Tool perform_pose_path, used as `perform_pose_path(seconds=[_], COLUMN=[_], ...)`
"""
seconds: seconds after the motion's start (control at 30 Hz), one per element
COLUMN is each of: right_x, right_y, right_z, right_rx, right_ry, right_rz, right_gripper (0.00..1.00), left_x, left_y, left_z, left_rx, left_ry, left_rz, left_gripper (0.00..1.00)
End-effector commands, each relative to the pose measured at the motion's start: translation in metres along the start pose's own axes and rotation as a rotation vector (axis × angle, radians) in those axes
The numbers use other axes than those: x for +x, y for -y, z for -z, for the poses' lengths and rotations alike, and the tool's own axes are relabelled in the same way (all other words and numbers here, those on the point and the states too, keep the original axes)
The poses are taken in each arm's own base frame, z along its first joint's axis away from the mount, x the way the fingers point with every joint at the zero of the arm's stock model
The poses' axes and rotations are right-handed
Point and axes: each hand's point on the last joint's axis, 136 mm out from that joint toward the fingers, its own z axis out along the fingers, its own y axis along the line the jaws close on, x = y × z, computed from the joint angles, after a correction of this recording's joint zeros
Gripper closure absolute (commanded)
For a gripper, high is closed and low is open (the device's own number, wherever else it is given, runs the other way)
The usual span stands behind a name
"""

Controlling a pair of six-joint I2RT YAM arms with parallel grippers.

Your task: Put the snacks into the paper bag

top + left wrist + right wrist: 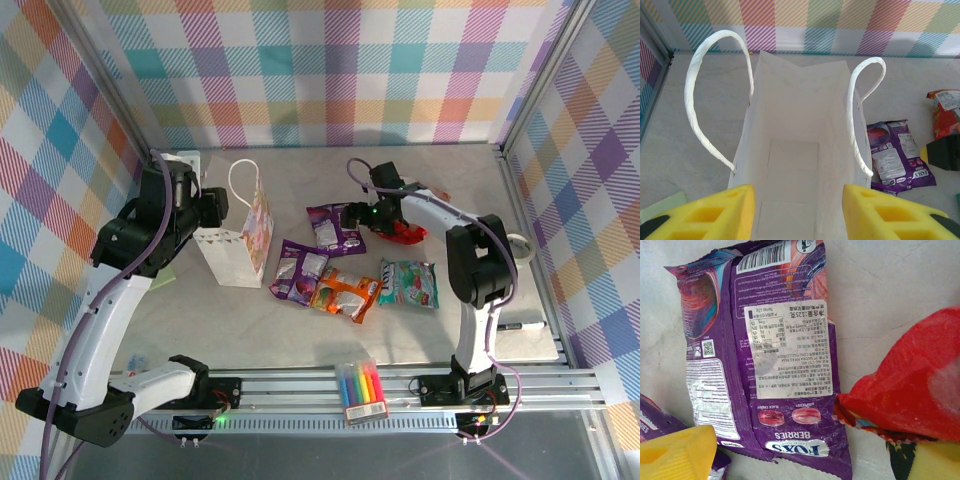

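The white paper bag [238,248] stands at the left of the table, its mouth facing my left gripper [213,208]. In the left wrist view the yellow fingers [715,212] stand apart over the bag's [795,115] near edge, gripping nothing. My right gripper [362,215] hovers open over a purple snack packet [335,228], beside a red packet [402,233]. In the right wrist view the purple packet [775,350] lies between the fingertips [677,452], and the red packet [912,385] covers part of the right finger. Another purple packet [298,272], an orange one [345,293] and a teal one [408,283] lie mid-table.
A pack of marker pens [362,392] rests on the front rail. A tape roll [517,245] sits at the right edge and a green sheet [165,277] lies left of the bag. Checked walls close in the back and sides.
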Motion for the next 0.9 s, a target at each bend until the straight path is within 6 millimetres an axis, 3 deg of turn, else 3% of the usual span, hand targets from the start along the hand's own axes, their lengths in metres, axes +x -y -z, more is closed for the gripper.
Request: perform_pose_path(seconds=[0.0, 0.3, 0.5, 0.87], right_x=[0.005, 0.012, 0.014, 0.023], right_y=[-0.003, -0.008, -0.023, -0.015], right_z=[-0.01, -0.005, 0.014, -0.01], right_rx=[-0.019, 0.004, 0.015, 0.032], right_ry=[-0.034, -0.028, 0.046, -0.014], right_rz=[-0.017, 0.027, 0.058, 0.057], right_gripper=[0.13, 0.14, 0.14, 0.11], left_x=[-0.005, -0.002, 0.002, 0.006], left_y=[0.002, 0.002, -0.001, -0.004], left_z=[-0.002, -0.007, -0.005, -0.001], left_rx=[-0.002, -0.007, -0.013, -0.024], left_ry=[0.02, 0.014, 0.009, 0.005], left_rz=[-0.018, -0.022, -0.027, -0.03], left_gripper=[0.51, 0.5, 0.5, 0.5])
